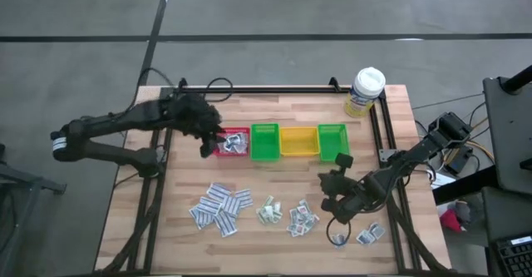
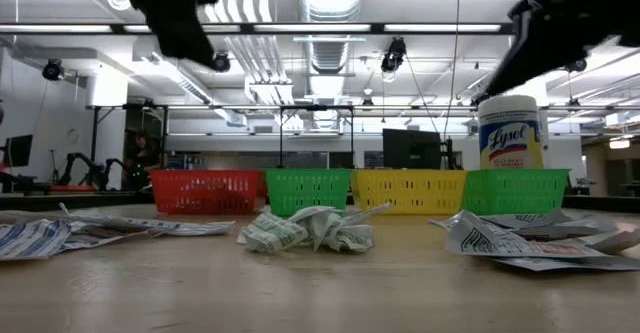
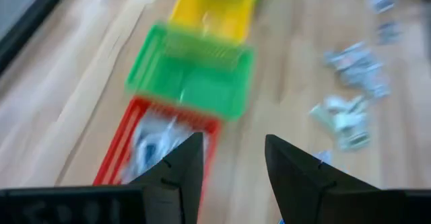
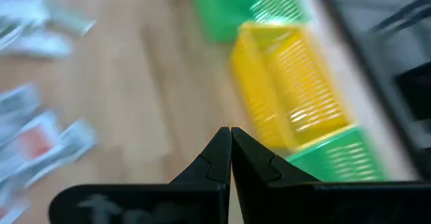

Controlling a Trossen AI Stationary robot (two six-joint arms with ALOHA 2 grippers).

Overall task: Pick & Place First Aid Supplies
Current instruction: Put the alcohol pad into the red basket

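We see a red bin (image 2: 205, 191), a green bin (image 2: 308, 190), a yellow bin (image 2: 408, 190) and another green bin (image 2: 516, 190) in a row behind crumpled white paper packets (image 2: 310, 229) on the table (image 2: 320, 293).

Wooden table (image 1: 274, 244): packets (image 1: 220, 208), bins (image 1: 283, 141), bottle (image 1: 365, 91)

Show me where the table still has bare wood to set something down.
Free: the strip between the bins' row and the packets, the back edge left of the bottle, and the table's front left corner. Crowded: the packet piles along the front, and the right front where the right gripper hangs.
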